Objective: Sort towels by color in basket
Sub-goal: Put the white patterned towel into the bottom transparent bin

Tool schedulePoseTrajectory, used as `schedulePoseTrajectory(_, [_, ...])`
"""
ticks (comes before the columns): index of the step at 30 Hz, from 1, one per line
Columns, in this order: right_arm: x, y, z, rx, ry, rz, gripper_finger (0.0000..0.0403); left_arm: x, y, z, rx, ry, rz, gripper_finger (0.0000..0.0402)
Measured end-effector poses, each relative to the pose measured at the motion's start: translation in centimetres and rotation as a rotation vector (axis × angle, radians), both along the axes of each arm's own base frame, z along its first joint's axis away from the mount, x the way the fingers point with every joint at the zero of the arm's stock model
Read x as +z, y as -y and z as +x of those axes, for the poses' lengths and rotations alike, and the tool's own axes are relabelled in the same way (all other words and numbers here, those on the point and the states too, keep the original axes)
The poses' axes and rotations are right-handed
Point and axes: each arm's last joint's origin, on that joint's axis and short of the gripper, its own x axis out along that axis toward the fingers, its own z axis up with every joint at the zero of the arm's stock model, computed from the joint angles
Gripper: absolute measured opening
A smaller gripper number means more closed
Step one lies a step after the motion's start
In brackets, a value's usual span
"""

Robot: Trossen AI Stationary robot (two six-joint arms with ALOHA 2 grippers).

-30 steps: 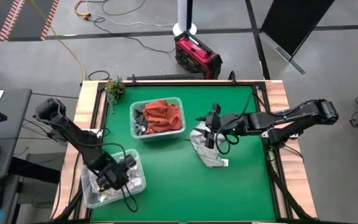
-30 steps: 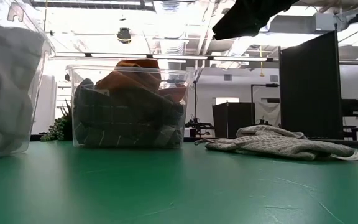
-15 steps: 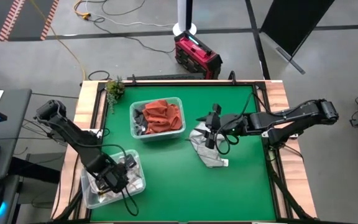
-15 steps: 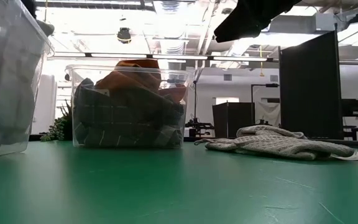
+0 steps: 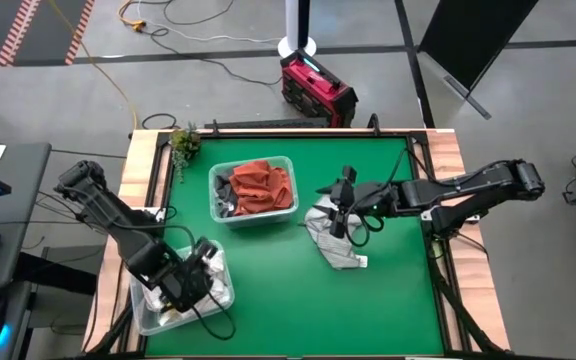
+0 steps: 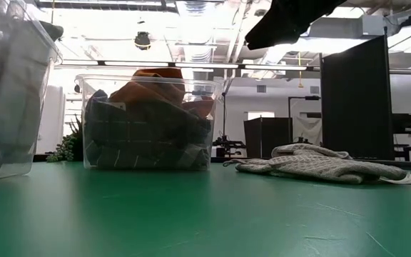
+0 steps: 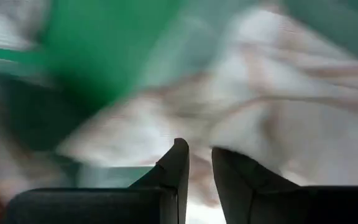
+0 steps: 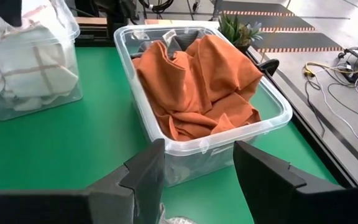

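Two clear plastic bins sit on the counter: one near the back edge holds crumpled orange and dark towels; the front-left corner one holds white towels. One grey waffle towel lies mid-counter. Left fingers, nearly closed, lift a white towel from the corner bin; right fingers stand open above the grey towel.

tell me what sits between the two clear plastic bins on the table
Nothing: only bare green mat separates the orange-towel bin from the white-towel bin, in the high view.

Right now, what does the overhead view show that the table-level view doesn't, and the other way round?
Only the overhead view shows both arms: the left claw over the bin of white towels, and the right claw above the grey towel. Only the table-level view shows the grey plaid towel pressed against the bin's side, and the room behind. Both show the bin of orange towels and the grey towel on the table.
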Motion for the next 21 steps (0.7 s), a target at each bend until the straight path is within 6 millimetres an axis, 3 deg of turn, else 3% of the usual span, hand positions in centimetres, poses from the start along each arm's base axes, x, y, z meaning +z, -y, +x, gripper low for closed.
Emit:
schedulePoseTrajectory(4, [0.0, 0.0, 0.0, -0.003, 0.005, 0.002, 0.0219, 1.6, -0.8, 0.4, -0.013, 0.087, 0.137, 0.006])
schedulePoseTrajectory(9, [0.0, 0.0, 0.0, 0.0, 0.004, 0.002, 0.0219, 2.1, -2.0, 1.2, 0.007, 0.098, 0.186, 0.0064])
schedulePoseTrajectory(16, [0.0, 0.0, 0.0, -0.002, 0.004, 0.006, 0.0219, 1.9, -4.0, 2.7, 0.017, 0.052, 0.201, 0.0112])
schedulePoseTrajectory(21, [0.0, 0.0, 0.0, -0.003, 0.004, 0.01, 0.0219, 1.8, -5.2, 3.4, 0.019, -0.022, 0.096, 0.0144])
